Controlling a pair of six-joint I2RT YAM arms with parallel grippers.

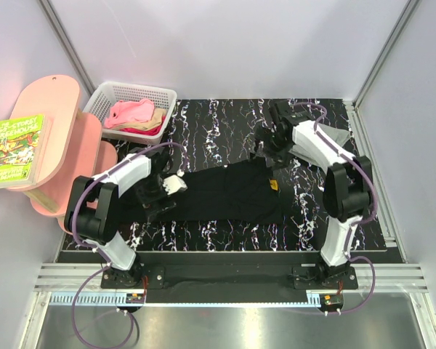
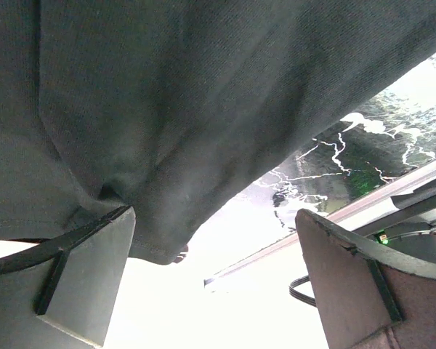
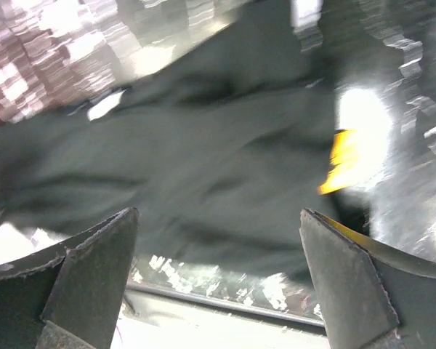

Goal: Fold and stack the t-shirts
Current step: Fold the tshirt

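At far left a pink shelf (image 1: 58, 138) bears a glossy book (image 1: 14, 149). Beside it a white slatted basket (image 1: 142, 88) holds crumpled shirts (image 1: 134, 115), pink over tan and red. The left gripper (image 1: 160, 190) sits at the left end of the black shirt (image 1: 225, 193), jaws apart and clamping nothing. Its wrist view shows fine-knit cloth merely lying beneath the fingers (image 2: 80, 276), the hem resting loose. The shirt lies as a long, softly rumpled band across the middle of the marbled black-and-white mat (image 1: 225, 116), with a small yellow tag (image 3: 341, 160) near its right end. The right gripper (image 1: 270, 151) hovers over that end, likewise spread wide and empty. The step looks like taking both ends for a fold. Each gripper should probably pinch through every layer well inside the hem, since thin jersey slips and sags. Both should then lift evenly, so the band is taut and lands square. Behind the right arm lies a pale grey cloth (image 1: 339, 137), perhaps another shirt; I cannot tell.
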